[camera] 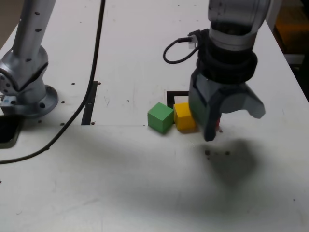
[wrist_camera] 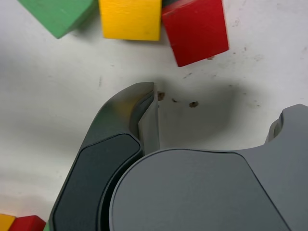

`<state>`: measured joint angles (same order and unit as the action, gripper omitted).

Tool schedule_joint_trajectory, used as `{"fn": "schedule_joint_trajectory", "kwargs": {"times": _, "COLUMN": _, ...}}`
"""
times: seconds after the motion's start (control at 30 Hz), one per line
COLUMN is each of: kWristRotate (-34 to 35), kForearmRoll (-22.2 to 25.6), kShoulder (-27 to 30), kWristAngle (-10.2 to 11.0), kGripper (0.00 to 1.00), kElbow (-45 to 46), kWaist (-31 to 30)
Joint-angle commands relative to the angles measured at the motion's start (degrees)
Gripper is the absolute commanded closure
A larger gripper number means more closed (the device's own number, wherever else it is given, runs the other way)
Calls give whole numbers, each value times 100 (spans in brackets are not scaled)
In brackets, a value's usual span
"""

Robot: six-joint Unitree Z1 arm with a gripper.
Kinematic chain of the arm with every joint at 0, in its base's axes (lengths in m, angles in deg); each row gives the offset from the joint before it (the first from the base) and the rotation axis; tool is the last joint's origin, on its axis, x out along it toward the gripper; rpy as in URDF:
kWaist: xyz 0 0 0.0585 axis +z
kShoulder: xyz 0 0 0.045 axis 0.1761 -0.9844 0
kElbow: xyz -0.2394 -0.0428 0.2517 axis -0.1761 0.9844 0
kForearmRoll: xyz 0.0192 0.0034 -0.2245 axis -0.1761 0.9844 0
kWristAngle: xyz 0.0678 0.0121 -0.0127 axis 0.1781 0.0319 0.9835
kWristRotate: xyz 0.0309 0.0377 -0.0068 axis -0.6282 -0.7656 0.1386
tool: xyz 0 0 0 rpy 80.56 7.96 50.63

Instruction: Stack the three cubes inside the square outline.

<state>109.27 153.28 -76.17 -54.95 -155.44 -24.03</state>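
Three cubes lie in a row on the white table. The green cube is on the exterior view's left, and the yellow cube touches it. The red cube is skewed beside the yellow one; in the exterior view only a sliver of the red cube shows behind a finger. The square outline lies just behind the yellow cube, partly covered. My gripper hangs open just in front of the red cube, with nothing between its fingers.
A second arm's silver base stands at the exterior view's left, with a black cable trailing past a straight black tape strip. Small dark marks dot the table under the gripper. The table's right edge is close.
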Motion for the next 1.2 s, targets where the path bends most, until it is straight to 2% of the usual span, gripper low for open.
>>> {"fn": "schedule_joint_trajectory", "kwargs": {"times": 0.0, "kWristRotate": 8, "kForearmRoll": -53, "kShoulder": -55, "kWristAngle": -23, "kGripper": 11, "kElbow": 15, "kWaist": 38}}
{"fn": "schedule_joint_trajectory", "kwargs": {"times": 0.43, "kWristRotate": 12, "kForearmRoll": -310, "kShoulder": -263, "kWristAngle": -228, "kGripper": 11, "kElbow": 5, "kWaist": 141}}
{"fn": "schedule_joint_trajectory", "kwargs": {"times": 1.17, "kWristRotate": -131, "kForearmRoll": -383, "kShoulder": -434, "kWristAngle": -286, "kGripper": 11, "kElbow": 189, "kWaist": 585}}
